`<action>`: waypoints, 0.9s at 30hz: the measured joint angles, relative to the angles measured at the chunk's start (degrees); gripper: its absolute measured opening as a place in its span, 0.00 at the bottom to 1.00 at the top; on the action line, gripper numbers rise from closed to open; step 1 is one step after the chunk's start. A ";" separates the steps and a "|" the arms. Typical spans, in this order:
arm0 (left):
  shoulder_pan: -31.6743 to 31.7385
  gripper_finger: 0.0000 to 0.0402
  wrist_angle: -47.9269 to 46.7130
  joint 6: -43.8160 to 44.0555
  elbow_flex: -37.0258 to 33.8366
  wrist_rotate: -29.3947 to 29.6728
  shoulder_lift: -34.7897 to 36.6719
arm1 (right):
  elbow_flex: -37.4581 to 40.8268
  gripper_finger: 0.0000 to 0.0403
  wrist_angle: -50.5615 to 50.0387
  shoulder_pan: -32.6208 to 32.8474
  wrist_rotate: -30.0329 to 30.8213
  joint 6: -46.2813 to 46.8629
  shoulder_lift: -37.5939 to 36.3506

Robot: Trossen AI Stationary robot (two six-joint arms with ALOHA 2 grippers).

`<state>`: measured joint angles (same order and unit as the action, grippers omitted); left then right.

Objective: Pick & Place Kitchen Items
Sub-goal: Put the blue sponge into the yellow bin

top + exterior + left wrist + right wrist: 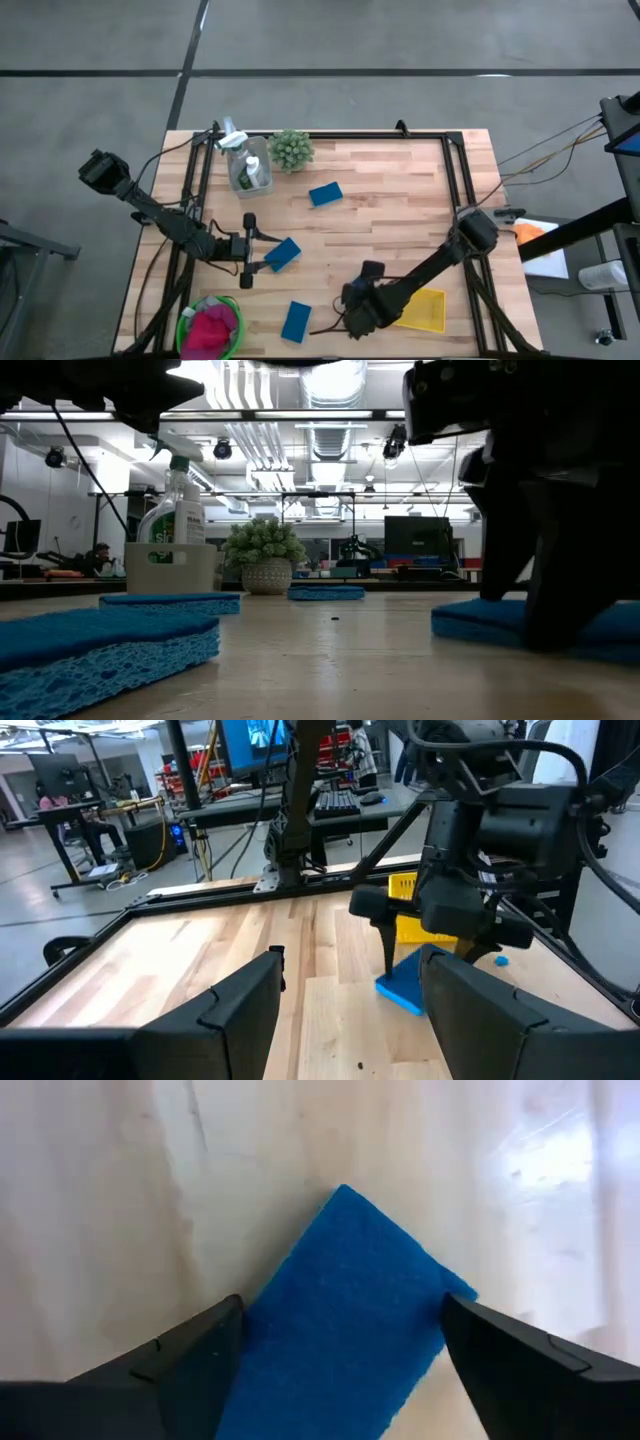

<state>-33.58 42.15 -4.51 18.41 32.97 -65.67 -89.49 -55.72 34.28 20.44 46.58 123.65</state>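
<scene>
Four flat blue sponges lie on the wooden table: one [325,194] toward the far side, one [283,253] in the middle, one [296,321] near the front edge and one under my right gripper. My right gripper [361,288] points steeply down over the fourth sponge, open, with a finger on either side of it. In the low view its dark fingers [555,610] reach down at that sponge [470,622]. My left gripper [258,250] hangs open and level by the middle sponge, nothing between its fingers [230,1010]. Pink and red cloths fill a green bowl [186,318]. My right gripper straddles the fourth sponge's end [350,1230] from above, fingers [195,1365] close to its two edges. Whether either finger touches it I cannot tell. The sponge lies flat on the table.
A white caddy [247,165] with a spray bottle stands at the far left, the round green plant [291,150] beside it. A flat yellow piece [425,310] lies under my right arm. A black frame rail [455,170] runs along the table's edges.
</scene>
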 joint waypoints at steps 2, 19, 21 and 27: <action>0.00 0.59 -0.05 0.00 0.00 0.00 0.00 | -1.45 0.77 -1.77 -0.04 0.74 -1.67 0.60; 0.00 0.59 -1.44 0.22 0.00 0.00 0.00 | -1.89 0.05 -2.01 -0.44 1.85 -7.90 0.23; 0.00 0.59 -1.44 0.22 0.00 0.00 0.00 | -1.89 0.04 -2.09 -0.42 1.94 -8.39 0.14; 0.00 0.59 -1.44 0.36 0.00 0.00 0.00 | -1.91 0.04 -2.21 -0.31 4.04 -9.11 -1.79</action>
<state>-33.58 40.71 -4.15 18.41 32.97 -65.67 -91.40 -57.93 33.98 24.47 37.47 121.86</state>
